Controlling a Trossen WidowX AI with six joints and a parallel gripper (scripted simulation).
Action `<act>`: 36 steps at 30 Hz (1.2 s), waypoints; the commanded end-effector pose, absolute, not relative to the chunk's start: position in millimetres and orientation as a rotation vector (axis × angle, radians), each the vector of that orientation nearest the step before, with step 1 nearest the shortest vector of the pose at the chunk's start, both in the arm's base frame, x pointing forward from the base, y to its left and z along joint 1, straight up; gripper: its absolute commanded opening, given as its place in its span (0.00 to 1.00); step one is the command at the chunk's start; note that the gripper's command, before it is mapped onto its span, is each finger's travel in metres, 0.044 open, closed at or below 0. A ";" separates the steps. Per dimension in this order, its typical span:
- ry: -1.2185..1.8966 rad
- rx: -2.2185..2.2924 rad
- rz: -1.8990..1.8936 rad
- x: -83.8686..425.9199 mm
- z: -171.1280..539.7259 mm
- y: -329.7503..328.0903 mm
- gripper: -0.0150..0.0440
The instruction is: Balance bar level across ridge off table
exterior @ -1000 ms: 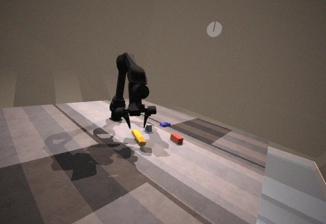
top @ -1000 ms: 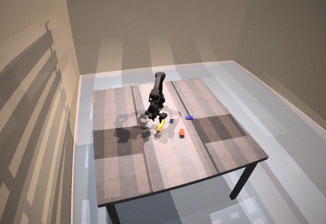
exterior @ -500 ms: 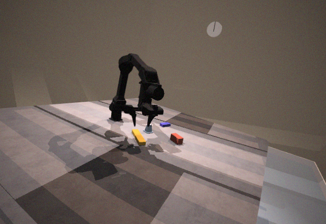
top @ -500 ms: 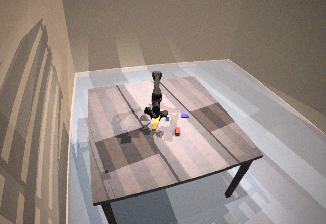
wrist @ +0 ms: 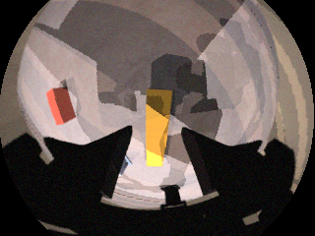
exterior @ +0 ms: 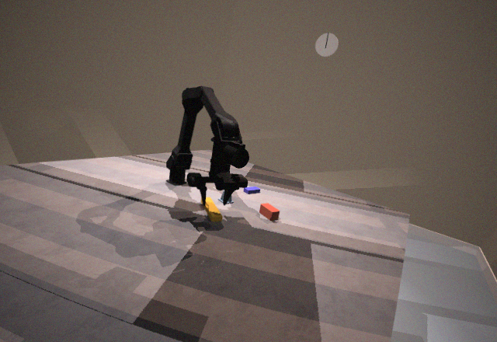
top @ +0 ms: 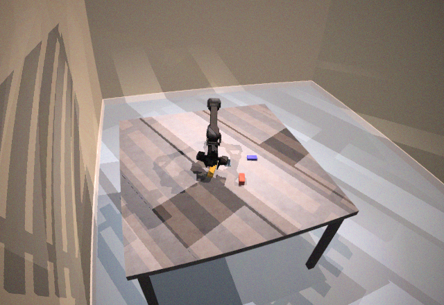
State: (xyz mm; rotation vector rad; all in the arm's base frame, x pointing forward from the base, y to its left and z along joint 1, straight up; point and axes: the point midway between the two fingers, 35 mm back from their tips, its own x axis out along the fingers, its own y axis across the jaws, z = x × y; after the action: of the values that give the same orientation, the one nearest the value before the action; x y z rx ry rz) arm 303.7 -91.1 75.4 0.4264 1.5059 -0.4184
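The yellow bar (top: pixel 211 171) (exterior: pixel 213 211) (wrist: pixel 156 135) lies on the table, its long side running away from the arm's base. My gripper (top: pixel 213 167) (exterior: pixel 214 204) (wrist: pixel 157 130) is open and points down over the bar's end nearer the base. In the wrist view its fingers stand on both sides of the bar, with a gap on each side. The small blue-grey ridge (top: pixel 228 163) (exterior: pixel 231 200) (wrist: pixel 126 164) stands beside the bar, close to one finger and partly hidden by it. Nothing rests on the part of the ridge that shows.
A red block (top: pixel 241 179) (exterior: pixel 269 211) (wrist: pixel 61 106) lies on the table to the right of the bar in the top and exterior views. A flat blue block (top: pixel 252 157) (exterior: pixel 251 190) lies farther back, right of the ridge. The arm's shadow falls around the bar.
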 end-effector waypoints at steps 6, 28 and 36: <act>1.502 0.419 -0.420 304.0 65.2 -91.9 0.79; 1.502 0.419 -0.420 304.2 48.0 -91.9 0.79; 1.502 0.426 -0.418 304.3 48.4 -91.2 0.65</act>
State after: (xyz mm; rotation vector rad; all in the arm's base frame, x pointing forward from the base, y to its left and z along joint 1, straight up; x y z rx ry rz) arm 304.3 -91.3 48.4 0.4255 1.5023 -0.4185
